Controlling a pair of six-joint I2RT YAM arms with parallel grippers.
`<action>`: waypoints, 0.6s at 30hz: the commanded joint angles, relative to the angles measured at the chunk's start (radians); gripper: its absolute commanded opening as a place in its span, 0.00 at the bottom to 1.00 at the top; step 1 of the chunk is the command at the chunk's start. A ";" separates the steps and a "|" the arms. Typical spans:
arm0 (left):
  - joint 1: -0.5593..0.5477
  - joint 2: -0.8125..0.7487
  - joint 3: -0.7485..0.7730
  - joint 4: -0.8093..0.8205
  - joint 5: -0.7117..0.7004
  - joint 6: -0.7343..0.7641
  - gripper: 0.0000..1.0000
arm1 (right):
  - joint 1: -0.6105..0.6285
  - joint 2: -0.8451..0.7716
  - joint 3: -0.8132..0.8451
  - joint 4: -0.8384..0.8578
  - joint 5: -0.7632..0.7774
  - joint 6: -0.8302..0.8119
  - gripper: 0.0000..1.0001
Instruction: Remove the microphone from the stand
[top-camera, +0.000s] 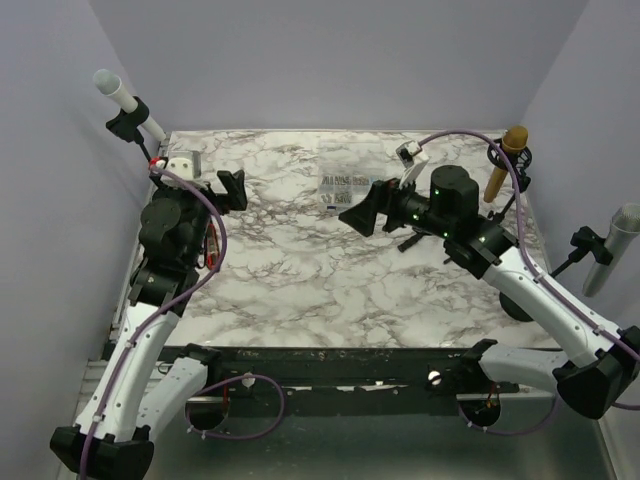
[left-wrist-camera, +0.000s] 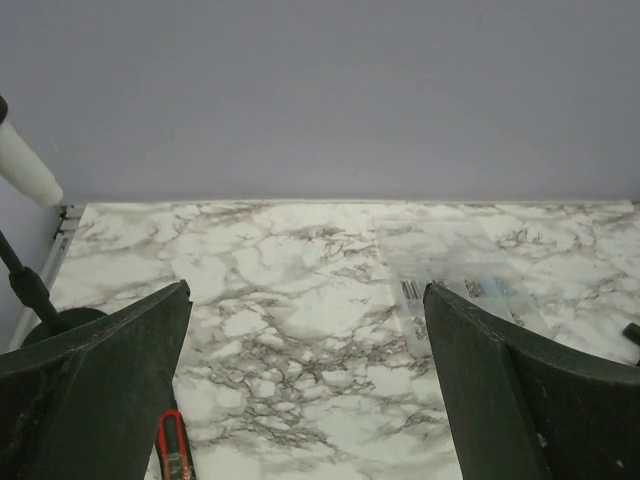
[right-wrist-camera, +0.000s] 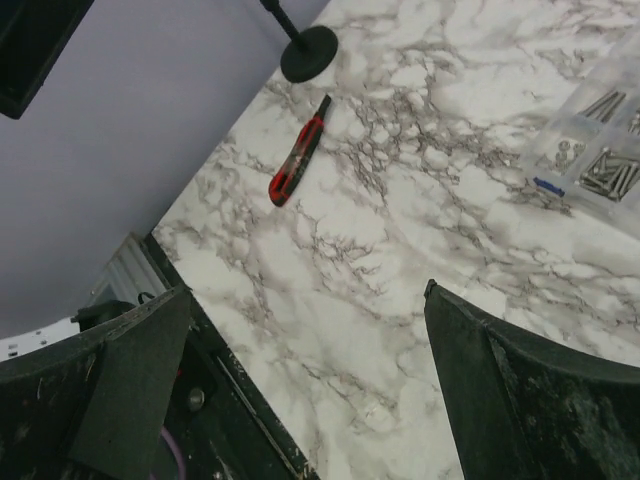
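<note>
One microphone (top-camera: 118, 93) stands far left, a second microphone (top-camera: 503, 165) far right, a parts box (top-camera: 345, 185) between them.

White microphone (top-camera: 122, 98): grey mesh head, body tilted up and to the left, seated in the black clip of the left stand (top-camera: 128, 124), far left. Gold microphone (top-camera: 503, 165): near upright, clipped in the right stand (top-camera: 495, 154), far right. Grey microphone (top-camera: 612, 250): tilted, clipped in the outer stand (top-camera: 578, 240), right edge.

A clear screw box (top-camera: 345, 186) lay at twelve o'clock on the marble table (top-camera: 330, 295); a red knife (right-wrist-camera: 298, 150) lay at nine o'clock, well apart.
</note>
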 joint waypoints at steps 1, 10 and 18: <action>-0.005 0.054 0.041 -0.071 0.032 -0.047 0.99 | 0.036 -0.022 0.001 -0.045 0.216 -0.004 1.00; -0.004 0.091 0.072 -0.086 0.152 -0.034 0.99 | 0.035 -0.031 0.011 -0.227 1.069 -0.181 1.00; -0.006 0.058 0.090 -0.101 0.238 -0.057 0.99 | -0.148 0.024 -0.004 -0.267 1.348 -0.052 1.00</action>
